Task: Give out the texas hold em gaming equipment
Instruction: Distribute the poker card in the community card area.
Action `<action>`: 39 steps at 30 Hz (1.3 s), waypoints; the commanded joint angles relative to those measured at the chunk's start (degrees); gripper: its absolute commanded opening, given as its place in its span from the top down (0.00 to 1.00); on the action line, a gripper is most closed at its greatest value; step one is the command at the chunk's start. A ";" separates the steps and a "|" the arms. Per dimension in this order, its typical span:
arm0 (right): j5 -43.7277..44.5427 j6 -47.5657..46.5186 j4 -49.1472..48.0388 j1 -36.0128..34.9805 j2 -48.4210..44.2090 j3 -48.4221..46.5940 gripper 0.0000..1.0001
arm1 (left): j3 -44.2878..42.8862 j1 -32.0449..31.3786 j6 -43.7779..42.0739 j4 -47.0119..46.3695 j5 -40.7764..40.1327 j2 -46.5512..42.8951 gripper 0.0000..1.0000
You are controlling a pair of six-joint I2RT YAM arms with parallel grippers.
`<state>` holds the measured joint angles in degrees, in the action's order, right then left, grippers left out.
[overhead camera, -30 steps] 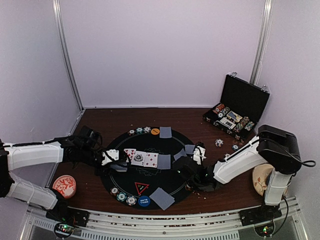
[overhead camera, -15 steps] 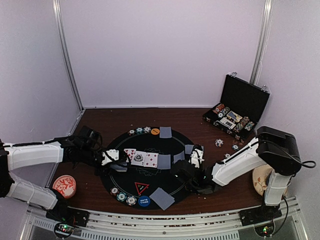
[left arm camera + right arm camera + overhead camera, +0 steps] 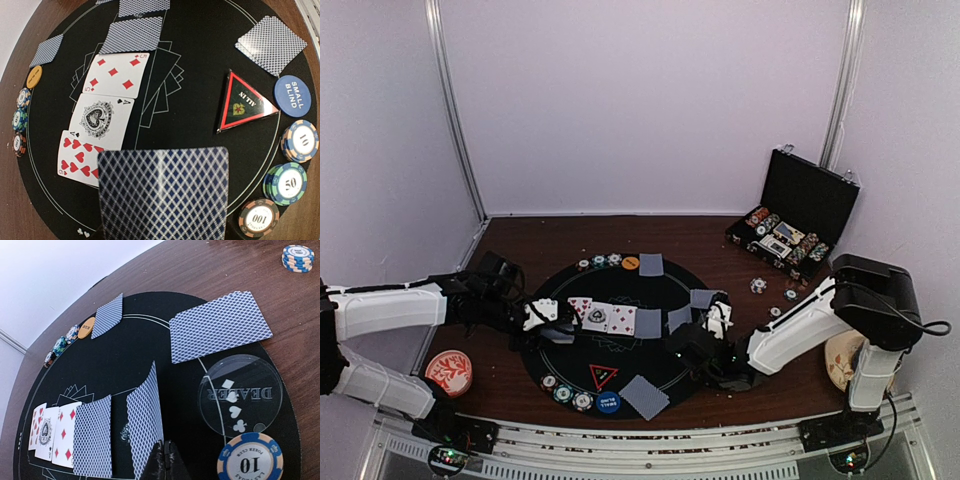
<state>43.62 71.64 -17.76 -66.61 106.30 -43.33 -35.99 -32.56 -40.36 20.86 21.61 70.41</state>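
**Texas hold 'em layout during the dealing of the board, three views, near to far.**

- **Nearest the arm bases:** one player's place lies complete on the black mat [image 3: 200, 75]. It holds a face-down pair [image 3: 270, 42], the small-blind button [image 3: 292, 92], the red triangle marker [image 3: 242, 102] and three chip stacks [image 3: 300, 140].
- **Mid-mat, left:** the left gripper [image 3: 548, 320] hangs over the left end of the row, carrying the deck [image 3: 162, 192]. Its fingers are hidden by the cards, so the clamp is inferred from the deck riding clear of the mat.
- **Mid-mat, right:** the right gripper [image 3: 162, 457] has its fingertips pressed together on the near edge of the tilted card [image 3: 146, 420]. That card stands on edge just beside a flat face-down card [image 3: 93, 440].
- **Step in hand (judged):** finishing the five-card row, of which three cards are face up.
- **Next move:** bring the tilted card down flat and in line without nudging its neighbour, then let go.
- **Beyond the row:** the right-hand pair [image 3: 220, 332], the far pair [image 3: 107, 315] and the orange button [image 3: 86, 327].

**What each view adds**

- **Left wrist:** it alone reads the faces, which are the nine of hearts, the ace of spades and the five of diamonds [image 3: 117, 75].
- **Right wrist:** it alone resolves the clear dealer disc [image 3: 240, 395] and the card's tilt.
- **Top external:** it alone shows the open case [image 3: 800, 225] on the far right of the worktop [image 3: 540, 240].
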 commanded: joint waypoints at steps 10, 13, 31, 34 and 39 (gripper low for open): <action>-4.91 -0.85 -18.02 2.05 -0.42 6.79 1.00 | 0.13 0.37 0.39 -2.41 -0.04 -0.09 0.90; -5.36 -0.88 -17.91 2.09 0.40 5.86 1.00 | 0.13 0.41 0.41 -2.43 -0.09 -0.11 0.90; -3.73 0.78 -11.65 1.64 2.38 2.36 1.00 | 0.13 0.37 0.43 -2.47 -0.16 -0.22 0.90; -3.63 0.70 -11.14 1.57 2.51 1.95 0.96 | 0.17 0.40 0.36 -2.49 -0.23 -0.18 0.90; -3.56 0.20 -10.00 1.20 2.30 1.15 0.80 | 0.13 0.39 0.38 -2.49 -0.33 -0.14 0.90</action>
<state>38.70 72.27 -29.67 -64.82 108.14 -40.82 -35.99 -32.56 -40.38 20.84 21.34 70.41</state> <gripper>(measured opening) 0.158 0.474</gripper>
